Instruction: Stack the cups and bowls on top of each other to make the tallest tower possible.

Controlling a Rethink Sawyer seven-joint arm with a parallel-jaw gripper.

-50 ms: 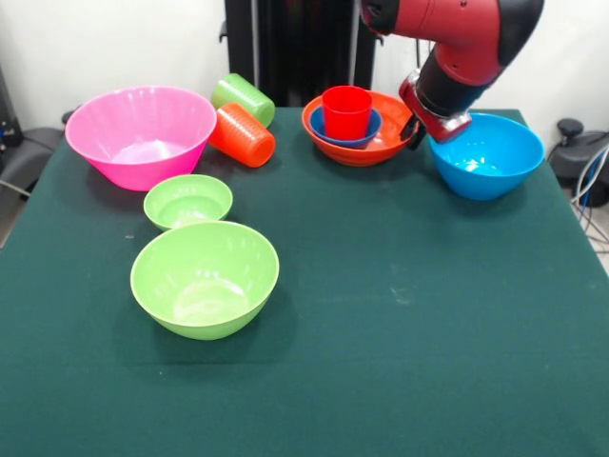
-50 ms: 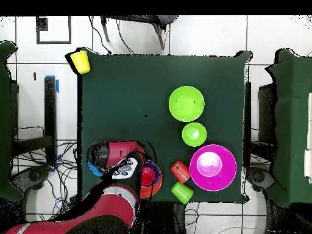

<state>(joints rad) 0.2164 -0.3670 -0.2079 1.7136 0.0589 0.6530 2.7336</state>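
A: Tower so far? 
B: Three pieces. Wide orange bowl (image 1: 381,143) as base, small dark blue bowl (image 1: 366,133) nested in it, red cup (image 1: 346,111) upright inside that. In the overhead view the stack sits half under the arm.

A: Gripper?
B: Gripper (image 1: 419,129) is low, between the orange bowl's rim and the large blue bowl (image 1: 485,155), right at the edge of both. The wrist is in the way of the fingers, so I cannot tell if they are apart or together, or if anything is held.

A: Rest of the task items, from the gripper outward?
B: In the front view, past the stack on the side away from the blue bowl: orange cup (image 1: 243,135) lying on its side, light green cup (image 1: 243,99) also on its side, touching it, just behind. Further that way the huge pink bowl (image 1: 141,136), upright. Then the small green bowl (image 1: 187,201) just in front of the pink one, and the large green bowl (image 1: 205,278) nearer the camera still, well apart from the gripper. All on the green worktop (image 1: 428,314).

A: Yellow cup?
B: Yellow cup (image 2: 80,61) shows only in the overhead view, off the worktop's corner, far from the gripper.
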